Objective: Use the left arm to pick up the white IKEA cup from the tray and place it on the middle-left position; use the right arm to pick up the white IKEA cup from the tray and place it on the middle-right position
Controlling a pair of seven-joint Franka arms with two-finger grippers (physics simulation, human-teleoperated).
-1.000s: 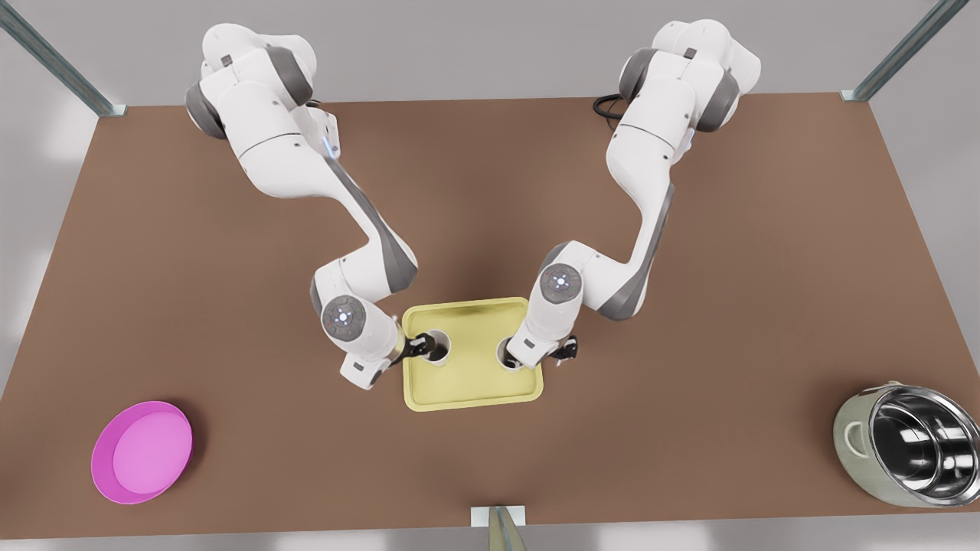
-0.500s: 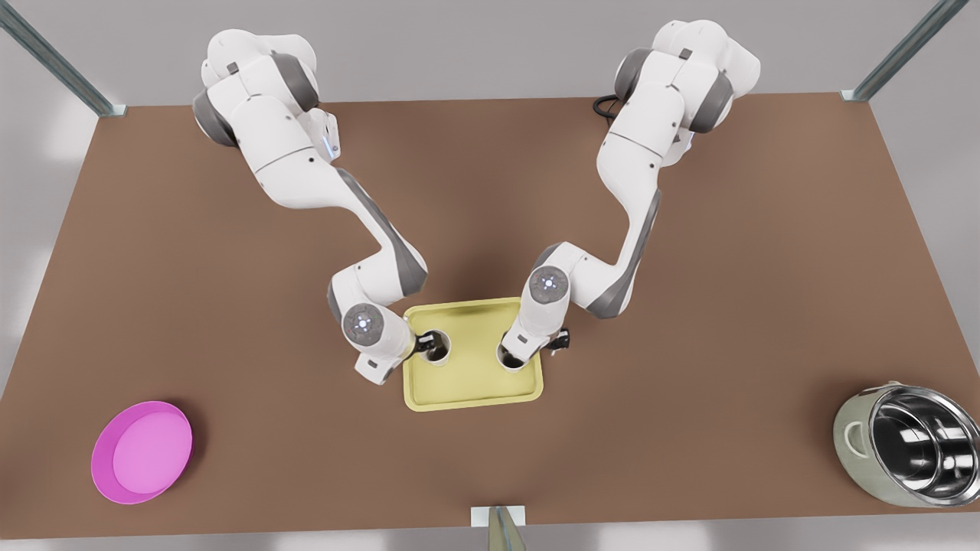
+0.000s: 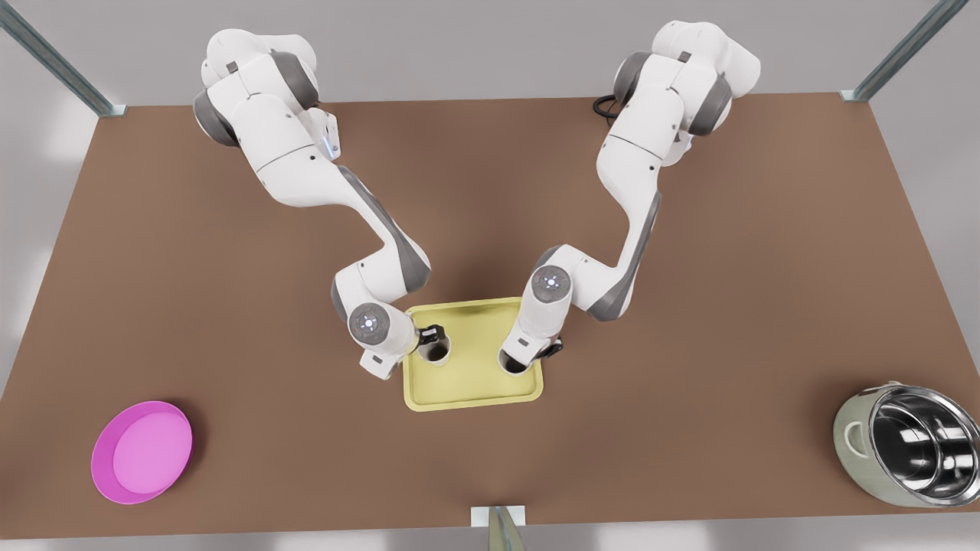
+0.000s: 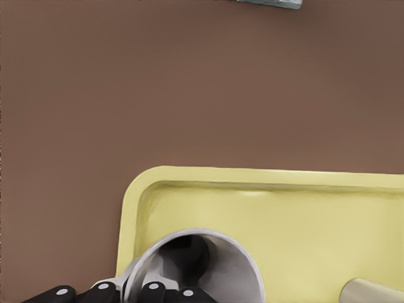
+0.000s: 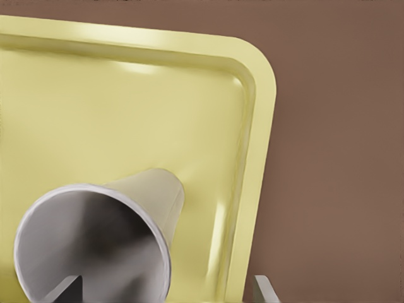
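At the lower left of the front view a round pink dish sits on the brown table, far from everything else.

Next comes the right arm. It reaches down from the upper left of the front view to the middle of the picture. The right gripper is at the top left edge of the first white cup. In the right wrist view this gripper has its two fingers wide apart. One finger is inside the first white cup and the other is outside it, so the cup wall is between them but not pinched.

The first white cup stands up straight on the left side of the yellow tray. The tray lies flat in the middle of the front view, a bit below the centre.

The second white cup stands on the right side of the tray, well apart from the first one.

The left arm comes down from the upper right of the front view and its wrist covers the top right of the second white cup. In the left wrist view the left gripper is closed tight on the rim of the second white cup, with black fingers outside and inside the wall. Both cups sit on the tray

At the lower right of the front view a shiny steel pot rests on the table, standing upright
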